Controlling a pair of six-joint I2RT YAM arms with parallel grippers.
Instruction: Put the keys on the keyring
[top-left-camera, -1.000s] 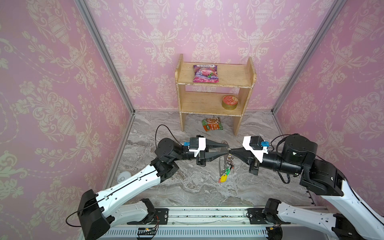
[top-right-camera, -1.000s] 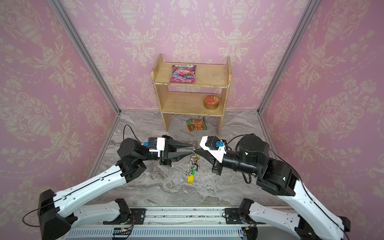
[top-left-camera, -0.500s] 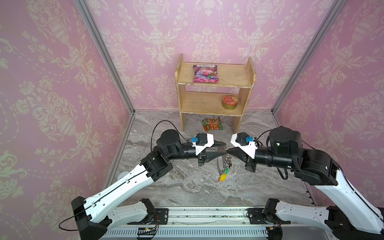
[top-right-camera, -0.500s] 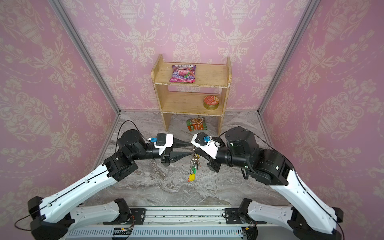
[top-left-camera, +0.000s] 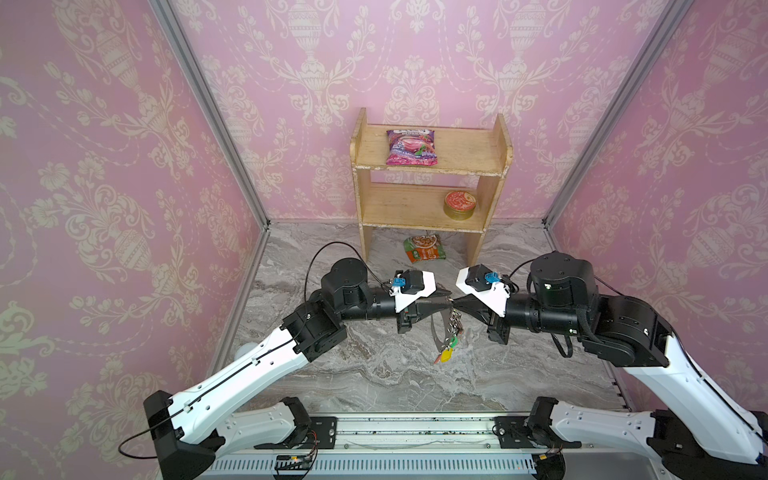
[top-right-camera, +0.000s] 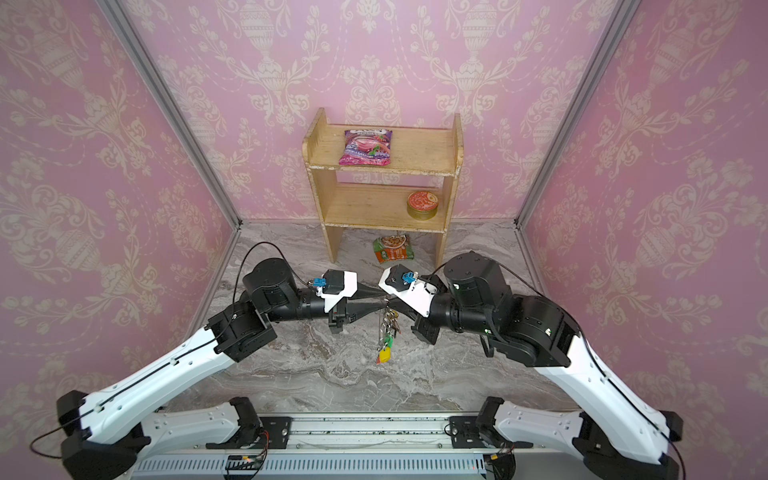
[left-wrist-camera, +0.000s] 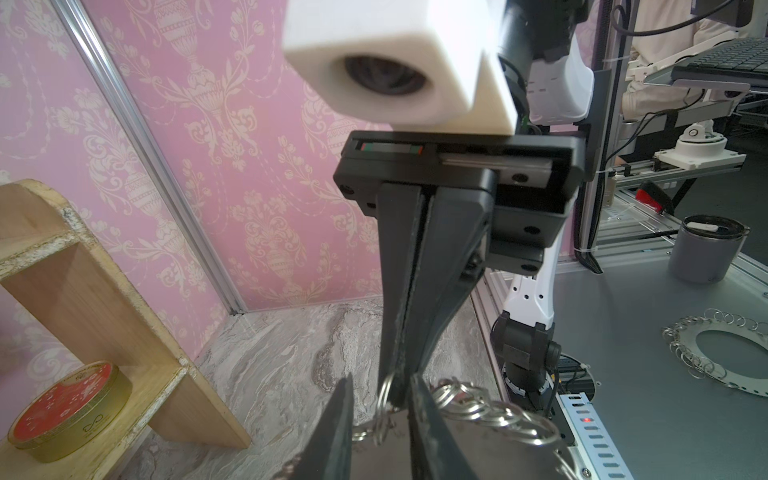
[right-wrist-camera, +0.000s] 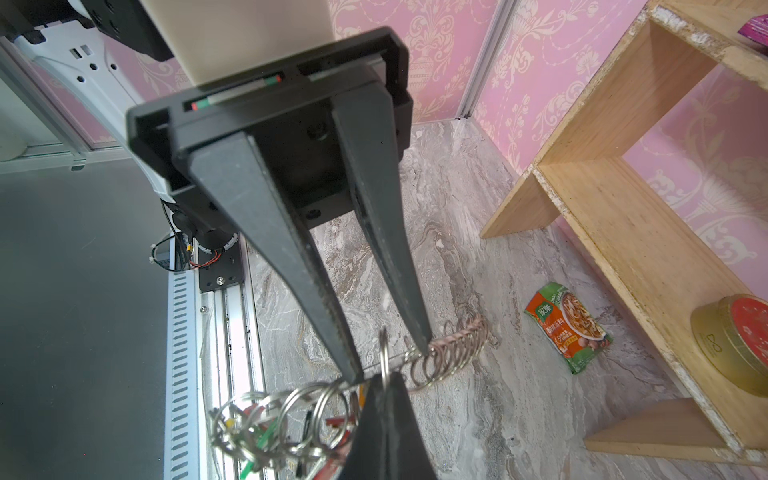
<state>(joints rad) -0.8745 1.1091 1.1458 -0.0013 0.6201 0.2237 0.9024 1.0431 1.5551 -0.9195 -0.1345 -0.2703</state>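
In both top views my left gripper and right gripper meet tip to tip above the marble floor. The keyring hangs below them, a grey band edged with silver loops. Keys with green and yellow tags dangle at its low end. In the right wrist view my right gripper is shut on one silver loop. My left gripper stands narrowly open, its fingers either side of that loop at the band's edge.
A wooden shelf stands at the back wall with a pink snack bag on top and a red-lidded tin below. A green-orange packet lies on the floor before it. Pink walls close in on both sides.
Both arms have shifted posture and their wrists have turned, while the fingertips stay together at nearly the same spot. The keyring still hangs beneath them.
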